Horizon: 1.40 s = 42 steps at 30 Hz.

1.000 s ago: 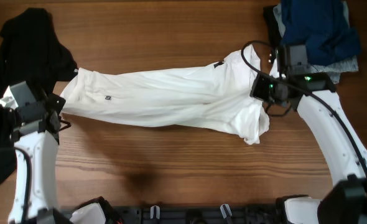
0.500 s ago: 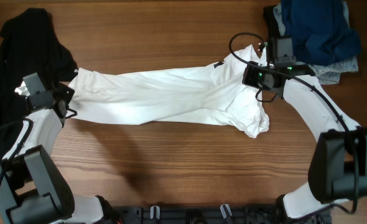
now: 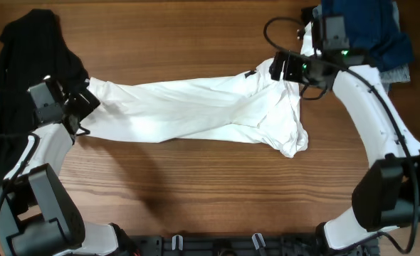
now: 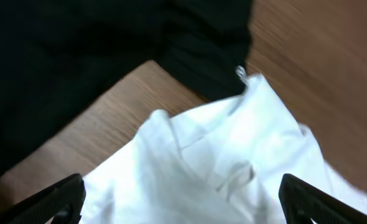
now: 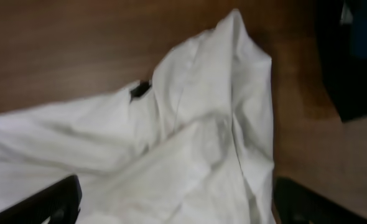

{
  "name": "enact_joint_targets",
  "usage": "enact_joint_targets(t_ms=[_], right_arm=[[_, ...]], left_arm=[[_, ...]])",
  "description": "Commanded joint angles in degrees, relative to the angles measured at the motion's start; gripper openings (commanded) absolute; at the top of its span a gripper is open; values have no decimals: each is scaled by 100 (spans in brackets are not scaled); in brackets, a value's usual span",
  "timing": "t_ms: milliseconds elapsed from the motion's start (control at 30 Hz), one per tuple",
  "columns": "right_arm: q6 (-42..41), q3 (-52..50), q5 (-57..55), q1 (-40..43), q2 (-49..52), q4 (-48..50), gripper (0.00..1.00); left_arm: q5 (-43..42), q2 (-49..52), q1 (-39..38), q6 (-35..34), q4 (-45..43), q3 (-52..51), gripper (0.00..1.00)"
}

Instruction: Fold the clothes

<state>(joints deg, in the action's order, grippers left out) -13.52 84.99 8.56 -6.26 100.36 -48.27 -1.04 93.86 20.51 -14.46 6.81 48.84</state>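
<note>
The white shirt (image 3: 196, 114) is lying stretched into a long rumpled band across the middle of the table (image 3: 196, 192). One end is up against the black garment (image 3: 32, 57) on the left, and the other is bunched into a lump near the blue garment (image 3: 366, 32) in the far right corner. It looks thin, floppy and light, so I'd guess it'll sag and wrinkle wherever it isn't supported, and slide easily on the wood. Best spots to grab, imo, are the doubled-up hems or seams at each end, not the loose middle. The left gripper (image 3: 82, 107) and right gripper (image 3: 281, 69) each sit over an end with fingers spread wide, holding nothing as far as the wrist views show.
</note>
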Motion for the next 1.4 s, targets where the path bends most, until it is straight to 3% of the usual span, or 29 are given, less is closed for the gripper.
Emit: enact_joint_targets(t_ms=[0,133,467,633,700,733,900,933,1100,1367], right_arm=[[326,330,42,11,-160,-372,100],[323,330,39,-33,-160,-660,99],[299,330,44,-199,-160,-717,100],[299,330,44,-236,-160,-710,99],[297,330,44,-236,-160,-706,100],[293,330,44,-236,-160,-704,100],[295,330,42,-236,-160,-708,99],[295,330,42,-236,-160,-706,99],[284,330,44,-236,-157,-732,97],[286,302,46,-236,-157,-796,95]], left_arm=[[-835,2,192,1753,9,133,98],[-833,184,227,2588,-120,166,91],[-970,1241,227,2562,-999,166,94],[-1373,1602,225,2562,-1069,166,86],[-1370,1703,227,2562,-911,166,78],[-1366,1738,227,2562,-802,166,69],[-1355,1757,229,2302,-387,166,11],[-1351,1757,229,2253,-306,166,4],[-1331,1600,334,1779,295,306,4],[-1355,973,531,1878,3058,2280,4]])
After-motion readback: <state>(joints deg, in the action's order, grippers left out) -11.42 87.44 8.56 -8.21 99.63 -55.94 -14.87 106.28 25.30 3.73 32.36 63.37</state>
